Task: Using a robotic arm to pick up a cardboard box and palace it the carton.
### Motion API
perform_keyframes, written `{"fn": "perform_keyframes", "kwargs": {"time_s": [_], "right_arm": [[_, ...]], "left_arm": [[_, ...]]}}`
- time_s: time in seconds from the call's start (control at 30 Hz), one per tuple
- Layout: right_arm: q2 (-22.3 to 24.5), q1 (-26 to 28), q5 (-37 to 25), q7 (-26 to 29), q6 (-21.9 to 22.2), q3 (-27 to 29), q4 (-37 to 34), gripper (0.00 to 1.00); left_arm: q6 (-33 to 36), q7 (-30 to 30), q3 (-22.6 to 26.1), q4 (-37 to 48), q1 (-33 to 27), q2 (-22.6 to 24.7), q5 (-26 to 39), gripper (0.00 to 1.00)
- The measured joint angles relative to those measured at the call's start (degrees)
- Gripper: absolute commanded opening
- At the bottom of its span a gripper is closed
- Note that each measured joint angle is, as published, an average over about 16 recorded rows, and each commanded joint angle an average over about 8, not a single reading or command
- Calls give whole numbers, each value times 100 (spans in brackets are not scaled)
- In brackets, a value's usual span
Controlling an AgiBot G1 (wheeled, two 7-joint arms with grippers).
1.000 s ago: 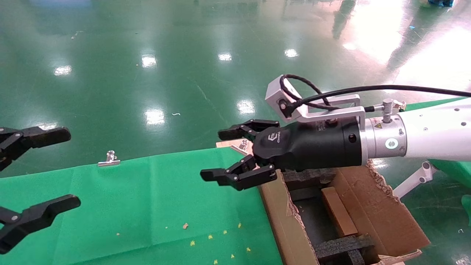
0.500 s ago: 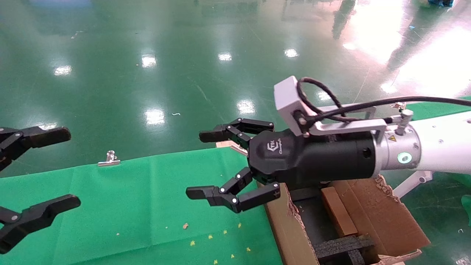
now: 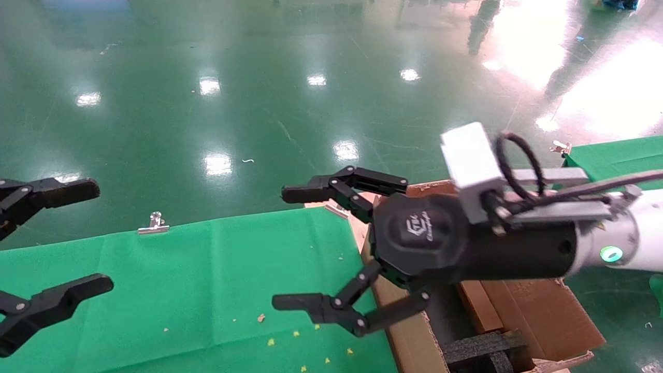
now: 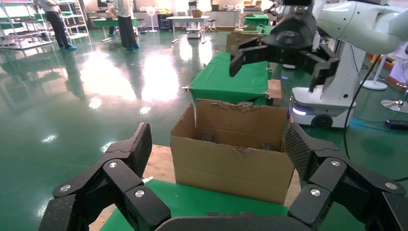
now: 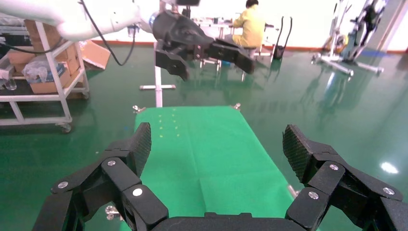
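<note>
Black end effector (image 3: 313, 259) of the robotic arm (image 3: 645, 243) spreads wide, empty, over the torn edge of the carton (image 3: 533, 316).

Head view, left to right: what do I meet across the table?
Left tool, open → metal clip → robotic arm's two-finger tool, open → carton.

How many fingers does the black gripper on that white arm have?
2 on the robotic arm gripper, spread open. One finger is uppermost; one hangs lower, its tip above the green cloth. None seem hidden.
</note>
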Motion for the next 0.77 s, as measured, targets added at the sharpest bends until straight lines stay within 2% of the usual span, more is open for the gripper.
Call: {"fn": "perform_keyframes", "kwargs": {"time_s": [0.33, 0.77], "right_arm": [[-80, -388, -11, -161, -266, 611, 32, 100], [-74, -352, -12, -150, -241, 550, 30, 100]], "left_arm": [[-1, 0, 0, 1, 1, 0, 0, 100], [-1, 0, 0, 1, 1, 0, 0, 100]]}}
